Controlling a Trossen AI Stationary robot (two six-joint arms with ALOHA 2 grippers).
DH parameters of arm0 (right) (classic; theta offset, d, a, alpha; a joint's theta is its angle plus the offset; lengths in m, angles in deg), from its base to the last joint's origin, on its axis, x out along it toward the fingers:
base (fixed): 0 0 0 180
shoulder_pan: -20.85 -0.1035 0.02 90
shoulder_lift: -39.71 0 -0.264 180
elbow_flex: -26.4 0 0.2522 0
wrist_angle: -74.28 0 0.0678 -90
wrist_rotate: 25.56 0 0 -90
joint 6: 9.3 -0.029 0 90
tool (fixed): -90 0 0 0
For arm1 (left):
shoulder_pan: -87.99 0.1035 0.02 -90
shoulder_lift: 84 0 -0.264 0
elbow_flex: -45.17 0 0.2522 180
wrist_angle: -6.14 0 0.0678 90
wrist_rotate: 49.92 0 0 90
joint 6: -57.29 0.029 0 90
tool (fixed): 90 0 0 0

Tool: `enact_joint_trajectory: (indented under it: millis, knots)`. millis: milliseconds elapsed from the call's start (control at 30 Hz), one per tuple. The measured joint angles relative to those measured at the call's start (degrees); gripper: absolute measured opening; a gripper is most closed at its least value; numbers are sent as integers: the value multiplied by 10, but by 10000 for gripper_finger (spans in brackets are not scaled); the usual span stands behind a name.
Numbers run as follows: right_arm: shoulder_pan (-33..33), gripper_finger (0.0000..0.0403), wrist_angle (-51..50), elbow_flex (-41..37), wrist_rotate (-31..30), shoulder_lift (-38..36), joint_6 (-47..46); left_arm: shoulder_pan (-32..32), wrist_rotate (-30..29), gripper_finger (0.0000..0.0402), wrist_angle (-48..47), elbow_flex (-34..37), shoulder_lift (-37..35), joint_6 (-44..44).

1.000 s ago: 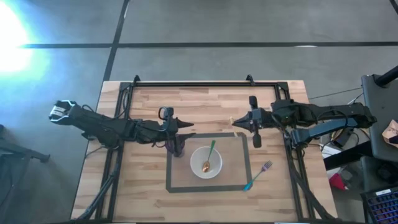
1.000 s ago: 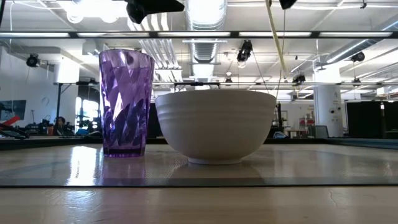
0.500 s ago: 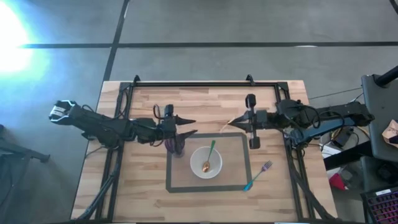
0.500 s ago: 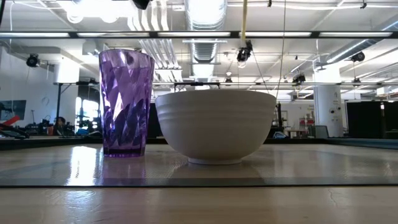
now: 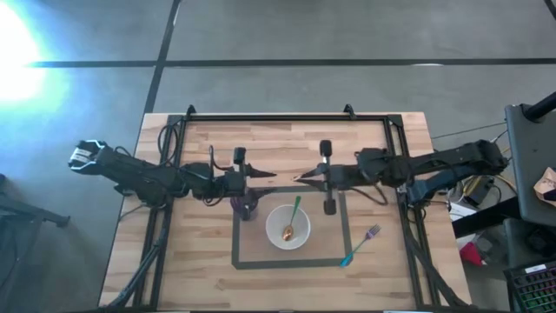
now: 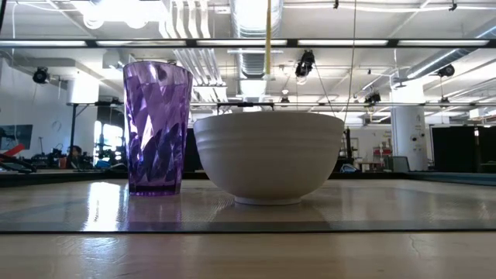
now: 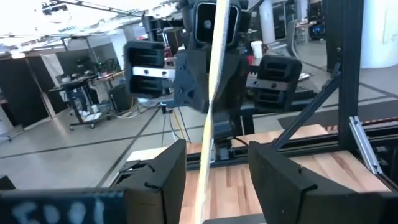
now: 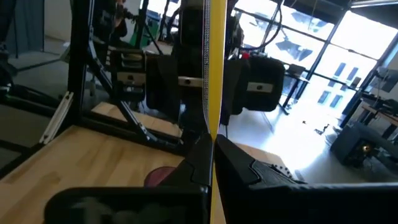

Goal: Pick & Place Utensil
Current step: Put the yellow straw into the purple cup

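A long yellow utensil stands upright in the air, and my right gripper is shut on it above the table's middle. Its lower end hangs just beyond the white bowl. My left gripper is open and level, facing the right one from a short way off. In the left wrist view the yellow utensil shows between its two fingers. A purple cup stands on its base just left of the bowl. A green-handled spoon leans in the bowl. My right gripper pinches the yellow utensil's flat shaft between its two fingers. The fingers are level, come from the table's right side and lie across the shaft. The utensil is upright and lifted clear, with its lower part hanging below the fingers just beyond the bowl.
A teal-handled fork lies on the wood, right of the dark tape rectangle that frames the bowl and cup. A black rail runs along the table's far edge.
My right gripper has gone toward the table's left edge, up to my left gripper, and has rolled. The yellow utensil has come from slanted to upright and now hangs just beyond the bowl. My left gripper has rolled at the wrist and risen slightly, staying open.
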Motion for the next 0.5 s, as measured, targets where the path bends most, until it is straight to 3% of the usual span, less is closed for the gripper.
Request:
enact_joint_trajectory:
  millis: [500]
  knots:
    - [0,8,6,70,-2,115,5,0,7,168,6,0,0,10]
